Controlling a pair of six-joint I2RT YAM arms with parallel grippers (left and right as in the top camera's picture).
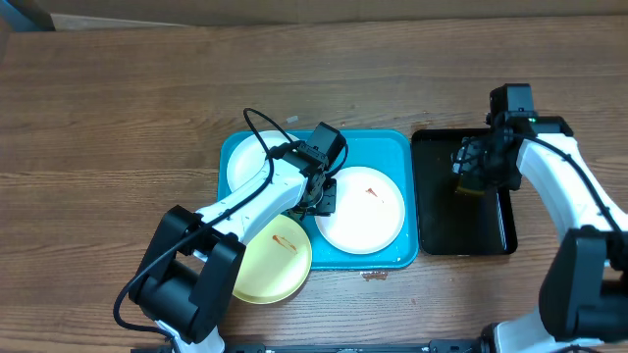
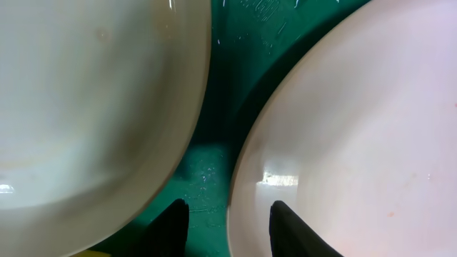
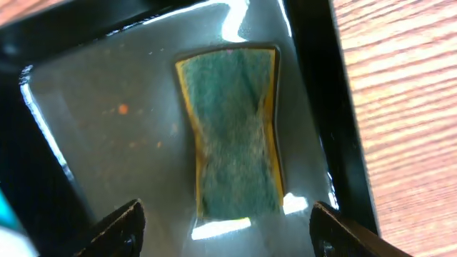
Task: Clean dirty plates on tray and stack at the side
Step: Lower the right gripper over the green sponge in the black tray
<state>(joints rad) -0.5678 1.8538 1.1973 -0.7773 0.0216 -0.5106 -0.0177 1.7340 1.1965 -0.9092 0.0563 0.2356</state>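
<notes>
A turquoise tray (image 1: 397, 147) sits at the middle of the scene holding two white plates, one at its far left (image 1: 247, 162) and one at its right bearing a small red smear (image 1: 361, 211). The left end effector (image 1: 322, 196) hangs low between these two plates, just beside both. A yellow-green plate (image 1: 270, 263) with a reddish smear lies at the tray's near-left corner, partly over the rim and partly on the tabletop (image 1: 118, 108), which is brown wood grain; only a strip of the room beyond it shows. Just right of the turquoise tray lies a black tray (image 1: 442, 230) with a wet, glossy floor, and in it a green sponge (image 3: 235, 135) with yellow edges lies flat. The left end effector's fingers (image 2: 171, 228) stand partly apart above the strip of tray between the plates, with the edge of one white plate lying loose between them; nothing is clamped. The right end effector (image 3: 228, 232) is spread wide above the sponge, one fingertip to each side, gripping nothing.
</notes>
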